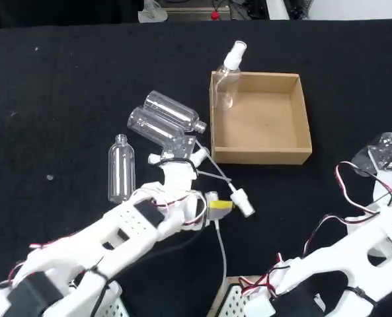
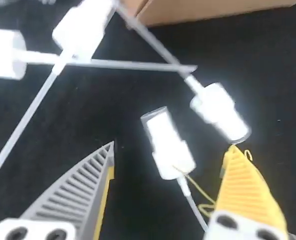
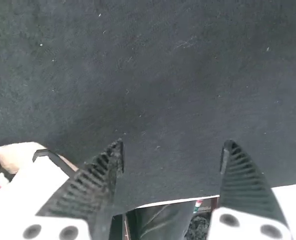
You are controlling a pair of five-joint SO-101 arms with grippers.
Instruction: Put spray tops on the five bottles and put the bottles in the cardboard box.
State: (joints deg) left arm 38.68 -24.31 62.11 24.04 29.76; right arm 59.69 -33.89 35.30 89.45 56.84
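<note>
left gripper [image 2: 171,150] open, straddling one spray top [image 2: 166,145] on the tabletop [image 1: 63,79] near the box [image 1: 262,156]. likely risk: neighbouring tops [image 2: 218,114] with crossed tubes snag and drag on closing. right gripper [image 3: 171,150] open over bare tabletop; capless bottles [image 1: 121,168] lie beside box.

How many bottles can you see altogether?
5: one bottle leaning in the box's corner, two lying side by side left of it, one alone further left, one at the far right.

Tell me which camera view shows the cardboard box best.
The high view: the whole cardboard box, open, from above. The left wrist view catches one brown edge of it; the right wrist view faces the table.
</note>
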